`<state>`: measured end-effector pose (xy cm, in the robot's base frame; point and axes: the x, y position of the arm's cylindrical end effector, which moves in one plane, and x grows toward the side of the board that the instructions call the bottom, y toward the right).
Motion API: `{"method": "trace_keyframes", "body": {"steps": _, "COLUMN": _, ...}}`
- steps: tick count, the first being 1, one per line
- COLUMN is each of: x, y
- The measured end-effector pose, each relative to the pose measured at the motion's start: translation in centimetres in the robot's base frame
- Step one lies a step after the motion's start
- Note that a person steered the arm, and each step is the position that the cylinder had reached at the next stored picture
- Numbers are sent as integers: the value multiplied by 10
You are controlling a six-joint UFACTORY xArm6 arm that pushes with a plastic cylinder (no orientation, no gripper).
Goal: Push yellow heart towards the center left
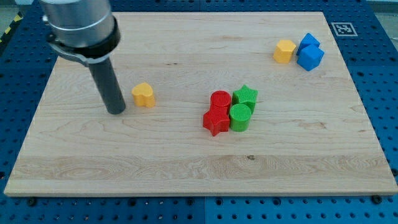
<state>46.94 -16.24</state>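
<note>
The yellow heart point(143, 94) lies on the wooden board point(186, 168) left of the middle. My tip point(116, 112) rests on the board just to the view's left of the heart and slightly lower, with a small gap between them. The dark rod rises from the tip to the grey arm body at the view's top left.
A red cylinder point(220, 99), red star point(216, 120), green star point(246, 96) and green cylinder point(240, 116) cluster at the middle. A yellow hexagon block point(285, 50) and two blue blocks point(310, 51) sit at the view's top right.
</note>
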Motion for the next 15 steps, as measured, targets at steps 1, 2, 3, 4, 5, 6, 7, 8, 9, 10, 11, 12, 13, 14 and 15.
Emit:
{"method": "trace_keyframes", "body": {"steps": 1, "x": 5, "y": 0}}
{"method": "trace_keyframes", "body": {"steps": 2, "x": 32, "y": 13}}
{"method": "trace_keyframes", "body": {"steps": 3, "x": 36, "y": 47}}
{"method": "trace_keyframes", "body": {"steps": 4, "x": 25, "y": 63}}
{"method": "trace_keyframes", "body": {"steps": 5, "x": 6, "y": 63}}
{"method": "trace_keyframes", "body": {"steps": 6, "x": -24, "y": 61}}
{"method": "trace_keyframes", "body": {"steps": 7, "x": -32, "y": 61}}
{"method": "trace_keyframes", "body": {"steps": 8, "x": -54, "y": 69}}
{"method": "trace_keyframes", "body": {"steps": 9, "x": -89, "y": 69}}
{"method": "trace_keyframes", "body": {"steps": 10, "x": -97, "y": 69}}
{"method": "trace_keyframes", "body": {"steps": 11, "x": -103, "y": 63}}
{"method": "trace_keyframes", "body": {"steps": 12, "x": -104, "y": 55}}
{"method": "trace_keyframes", "body": {"steps": 13, "x": -104, "y": 47}}
{"method": "trace_keyframes", "body": {"steps": 14, "x": -104, "y": 35}}
{"method": "trace_keyframes", "body": {"steps": 15, "x": -104, "y": 25}}
